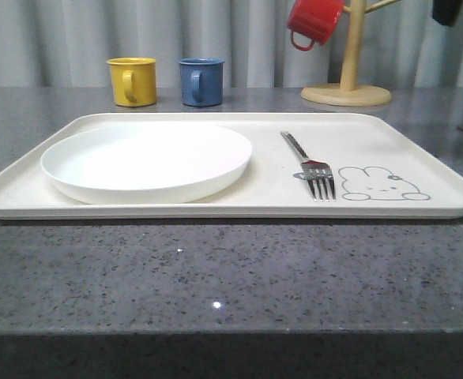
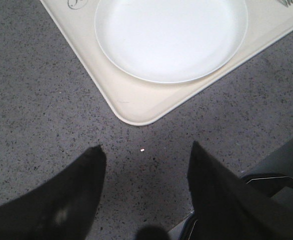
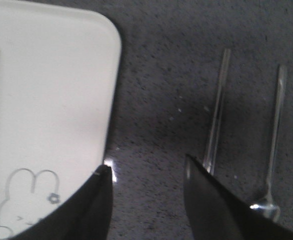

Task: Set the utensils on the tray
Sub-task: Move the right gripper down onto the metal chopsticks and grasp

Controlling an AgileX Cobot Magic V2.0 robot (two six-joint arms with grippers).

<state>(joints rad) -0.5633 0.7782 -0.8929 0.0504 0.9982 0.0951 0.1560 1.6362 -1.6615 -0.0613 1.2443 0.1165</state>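
A silver fork (image 1: 309, 167) lies on the cream tray (image 1: 421, 150), just left of its grey rabbit drawing, tines toward the front. In the right wrist view the tray (image 3: 61, 90) has a rounded corner, and off it on the grey counter lie the knife and the spoon (image 3: 274, 145), side by side. My right gripper (image 3: 146, 167) hangs open over bare counter between the tray's edge and the knife, holding nothing. My left gripper (image 2: 145, 150) is open and empty above the counter, off the tray's corner (image 2: 136, 107).
A white plate (image 1: 146, 160) fills the tray's left half. Behind the tray stand a yellow mug (image 1: 132, 80) and a blue mug (image 1: 201, 80). A wooden mug tree (image 1: 347, 79) at back right carries a red mug (image 1: 314, 21).
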